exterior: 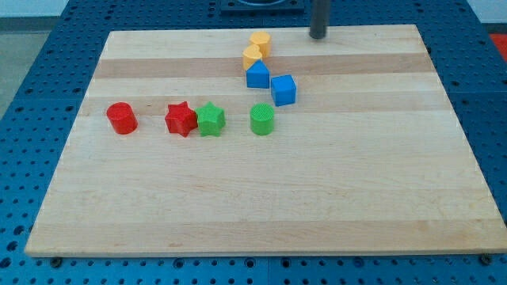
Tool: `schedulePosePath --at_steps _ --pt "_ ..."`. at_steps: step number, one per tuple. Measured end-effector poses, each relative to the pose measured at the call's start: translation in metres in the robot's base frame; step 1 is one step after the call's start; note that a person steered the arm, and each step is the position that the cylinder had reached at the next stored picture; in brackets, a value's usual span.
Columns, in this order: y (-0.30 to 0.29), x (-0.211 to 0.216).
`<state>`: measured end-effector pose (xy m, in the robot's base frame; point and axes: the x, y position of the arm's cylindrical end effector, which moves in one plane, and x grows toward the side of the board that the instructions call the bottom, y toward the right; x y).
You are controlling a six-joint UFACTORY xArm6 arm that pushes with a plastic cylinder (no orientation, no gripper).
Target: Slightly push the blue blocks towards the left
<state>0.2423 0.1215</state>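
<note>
Two blue blocks sit near the board's top middle: a blue house-shaped block (257, 75) and a blue cube (283, 89) just to its lower right, almost touching. My tip (318, 36) stands at the board's top edge, up and to the right of both blue blocks, apart from them. The rod rises out of the view's top.
Two yellow blocks (257, 47) sit stacked edge to edge just above the blue house-shaped block. A green cylinder (262, 119) lies below the blue blocks. A green star (211, 119), a red star (181, 119) and a red cylinder (122, 118) line up to the left. The wooden board (261, 206) rests on a blue table.
</note>
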Motion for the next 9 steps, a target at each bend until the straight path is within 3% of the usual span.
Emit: schedulePosePath --at_steps 1,2,3,5,9 --pt "0.007 0.072" --pt "0.007 0.099" --pt "-0.001 0.099" --pt "-0.078 0.11" --pt "-0.084 0.11"
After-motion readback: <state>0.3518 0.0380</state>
